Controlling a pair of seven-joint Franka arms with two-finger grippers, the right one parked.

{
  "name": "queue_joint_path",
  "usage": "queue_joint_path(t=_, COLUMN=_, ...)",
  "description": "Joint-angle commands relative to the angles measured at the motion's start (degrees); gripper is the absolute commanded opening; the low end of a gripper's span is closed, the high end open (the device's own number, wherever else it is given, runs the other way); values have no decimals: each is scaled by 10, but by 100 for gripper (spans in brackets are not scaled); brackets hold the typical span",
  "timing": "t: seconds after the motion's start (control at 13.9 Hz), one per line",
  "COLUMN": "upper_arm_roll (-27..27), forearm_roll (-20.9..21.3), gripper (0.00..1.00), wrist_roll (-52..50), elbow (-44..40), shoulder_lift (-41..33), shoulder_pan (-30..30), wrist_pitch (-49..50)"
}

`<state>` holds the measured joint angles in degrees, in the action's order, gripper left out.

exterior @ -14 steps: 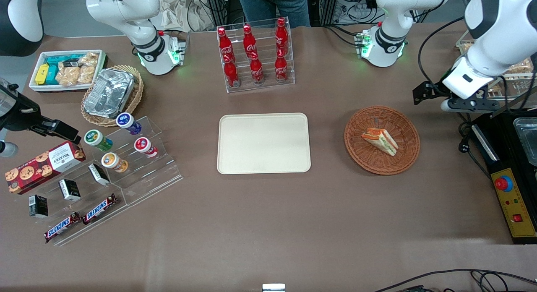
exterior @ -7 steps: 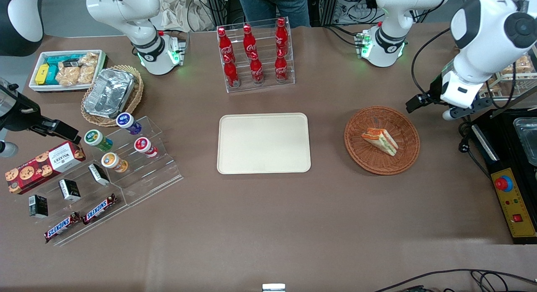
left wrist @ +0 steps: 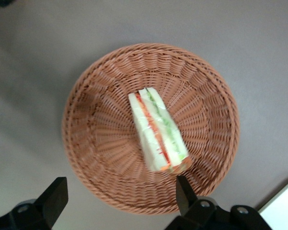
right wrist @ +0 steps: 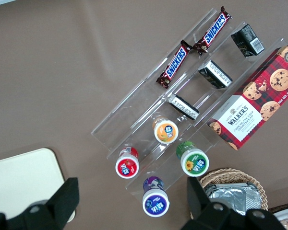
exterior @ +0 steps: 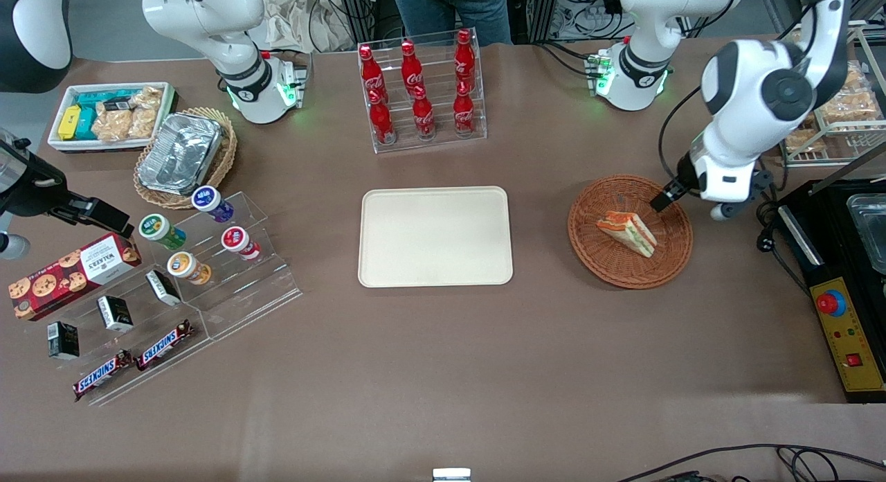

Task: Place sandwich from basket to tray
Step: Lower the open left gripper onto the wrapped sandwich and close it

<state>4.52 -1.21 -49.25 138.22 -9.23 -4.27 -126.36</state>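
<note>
The sandwich is a pale bread wedge with orange-red and green layers, lying in the round reddish-brown basket. The cream tray lies flat beside the basket, toward the parked arm's end, with nothing on it. My left gripper hangs above the basket's rim on the working arm's side, a little farther from the front camera than the sandwich. In the left wrist view the gripper is open and empty, its fingers standing over the basket's rim, apart from the sandwich. A tray corner shows there too.
A clear rack of red bottles stands farther back than the tray. A black control box and a wire rack of snacks sit at the working arm's end. A clear stand of snacks, a tan basket with foil container and a white bin lie toward the parked arm's end.
My left arm has swung in from the working arm's end of the table toward the basket. Its gripper now hangs over the basket's rim. The sandwich, basket and tray have not moved.
</note>
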Motion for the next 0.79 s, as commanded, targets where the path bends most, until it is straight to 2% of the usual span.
queue_joint_path(t=0.0, upper_arm_roll=0, forearm_roll=13, gripper=100, wrist_roll=-61, elbow=-13, shoulder_lift=40, shoulder_pan=-11, wrist_pitch=-28)
queue_joint_path(t=0.43, upper_arm_roll=1, forearm_roll=4, gripper=100, wrist_roll=-124, elbow=-46, shoulder_lift=105, shoulder_pan=-31, wrist_pitch=-53)
queue_joint_path(t=0.72, upper_arm_roll=1, forearm_roll=6, gripper=100, wrist_roll=-151, elbow=-40, shoulder_lift=132, shoulder_pan=-36, wrist_pitch=-89)
